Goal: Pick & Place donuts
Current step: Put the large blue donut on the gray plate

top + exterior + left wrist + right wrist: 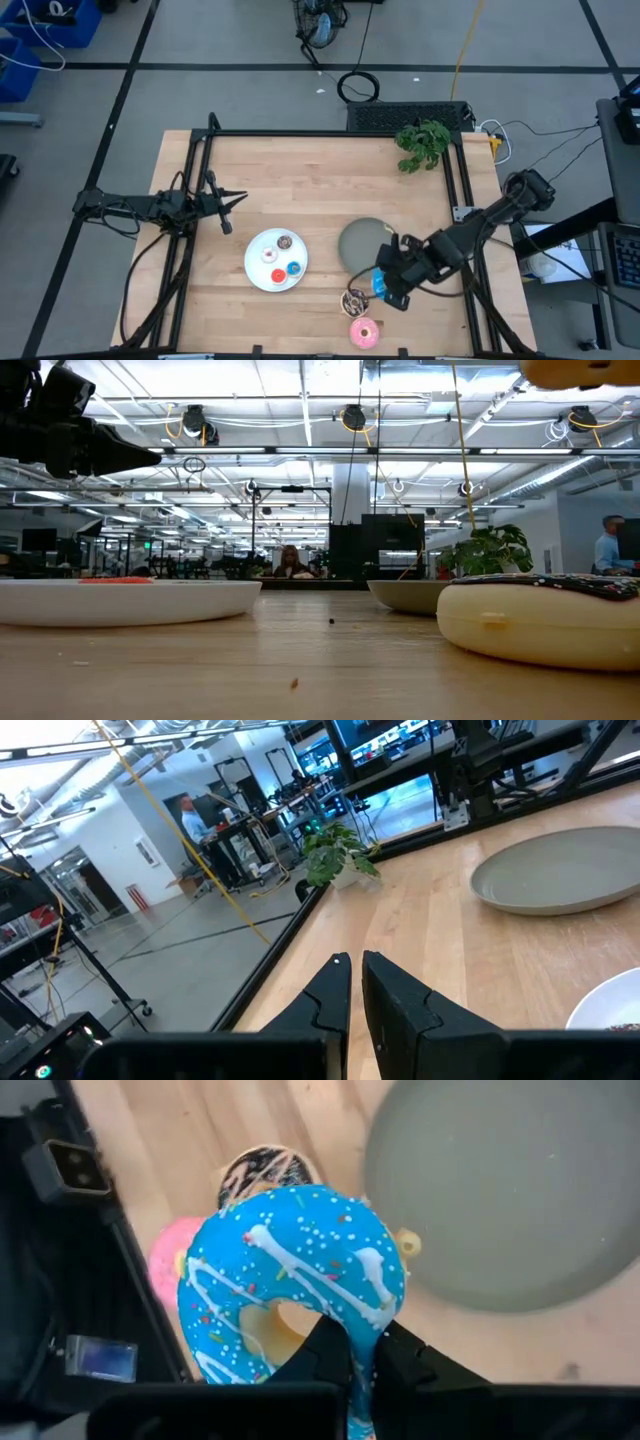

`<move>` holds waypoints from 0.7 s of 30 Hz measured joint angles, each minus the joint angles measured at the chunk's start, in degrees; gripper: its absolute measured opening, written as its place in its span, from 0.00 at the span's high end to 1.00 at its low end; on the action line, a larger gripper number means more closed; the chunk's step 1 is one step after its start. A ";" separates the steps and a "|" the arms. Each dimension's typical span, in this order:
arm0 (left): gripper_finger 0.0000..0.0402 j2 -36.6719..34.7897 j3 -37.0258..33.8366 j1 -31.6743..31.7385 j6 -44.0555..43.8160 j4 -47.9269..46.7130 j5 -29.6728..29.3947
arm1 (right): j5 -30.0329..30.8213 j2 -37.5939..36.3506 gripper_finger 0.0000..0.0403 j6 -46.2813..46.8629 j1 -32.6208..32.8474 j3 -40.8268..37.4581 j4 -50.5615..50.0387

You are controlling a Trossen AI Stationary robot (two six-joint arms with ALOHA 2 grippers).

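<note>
My right gripper (385, 285) is shut on the blue sprinkled donut (290, 1280), over the table's near right part, beside the grey plate (365, 243). Below it, the dark sprinkled chocolate donut (354, 300) and the pink donut (364, 332) lie flat on the wood. The white plate (258, 275) carries the small brown (285, 241), white (268, 255), red (277, 276) and blue (293, 268) rings. My left gripper (225, 205) hangs shut and empty over the table's left side, short of the white plate. My right gripper pinches the blue sprinkled donut by one stretch of its ring (368, 1305). One finger (335, 1345) sits at the hole side, the other (405, 1360) outside the rim. The donut is lifted clear of the table and tilted, its frosted face toward the wrist camera.
A potted plant (423, 143) stands at the far right corner. Black frame rails (300, 134) run along the table's far, left and right sides. The chocolate donut (545, 615) fills the low view's right foreground. Bare wood lies between the plates and the far rail.
</note>
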 joint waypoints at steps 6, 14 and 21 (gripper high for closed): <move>0.91 -0.02 0.00 -0.01 0.04 0.40 -0.02 | -0.01 0.00 0.98 -5.52 -5.93 0.00 -1.10; 0.91 -0.02 0.00 -0.01 0.16 0.00 -0.02 | 1.72 -0.02 0.98 -17.15 -15.05 -0.26 -0.92; 0.91 -0.02 0.00 0.00 0.15 -0.02 -0.04 | 0.92 -0.02 0.98 -21.22 -21.32 -8.13 3.59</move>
